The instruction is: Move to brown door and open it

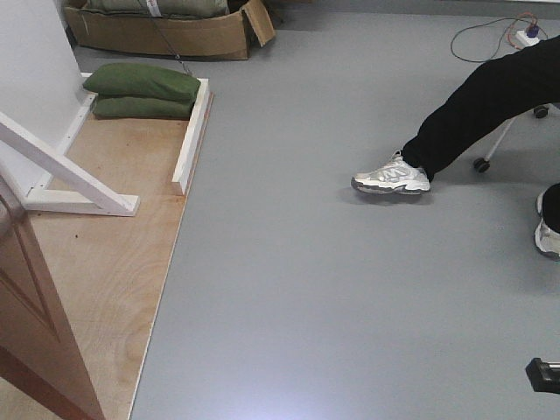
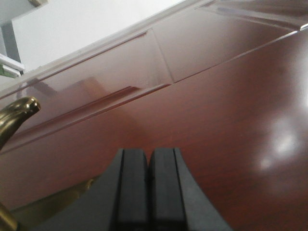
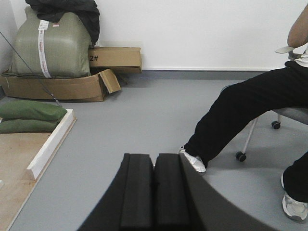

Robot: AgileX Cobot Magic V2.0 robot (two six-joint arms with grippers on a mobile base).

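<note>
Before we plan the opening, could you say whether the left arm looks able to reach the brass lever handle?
Probably yes: the curved brass lever handle on the glossy reddish-brown wooden door sits close beside the left gripper, with nothing between, though its fingers are shut.

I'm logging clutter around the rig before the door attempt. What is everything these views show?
brown door: one, glossy reddish-brown, filling the left wrist view
lever handle: one, brass, left edge of that view
sandbags: two, green, stacked at the plywood's far end
plywood base: one, tan, floor left
brace: one, white, slanting over the plywood
cardboard boxes: two, brown, by the far wall
sack: one, olive, in the larger box
person: one, black trousers, white sneakers, seated right
left claw: one, black, shut, facing the door
right claw: one, black, shut, above grey floor
</note>
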